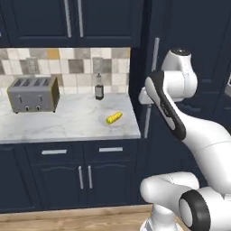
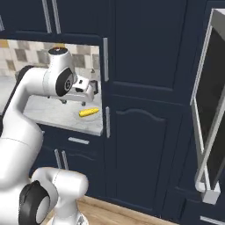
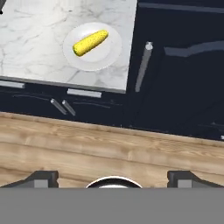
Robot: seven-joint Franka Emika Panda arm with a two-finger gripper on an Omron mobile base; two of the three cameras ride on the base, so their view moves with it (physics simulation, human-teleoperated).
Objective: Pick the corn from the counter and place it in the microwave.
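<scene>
Corn [image 1: 114,117] lies on a small white plate [image 3: 109,57] near the right front corner of the marble surface [image 1: 54,124], well apart from the toaster [image 1: 33,94]. Pincer [image 3: 113,177] hangs above the wooden floor [image 3: 109,144], its fingertips [image 3: 41,177] spread wide, holding nothing.

Marble counter [image 1: 67,124] ahead of me over navy drawers, silver toaster [image 1: 33,94] at its back left, dark bottle [image 1: 99,87] by the tiled wall, white plate [image 3: 92,46] near my right corner, corn [image 1: 114,117] lying on it

Yellow corn [image 3: 90,42] lying on marble counter [image 3: 35,26].
</scene>
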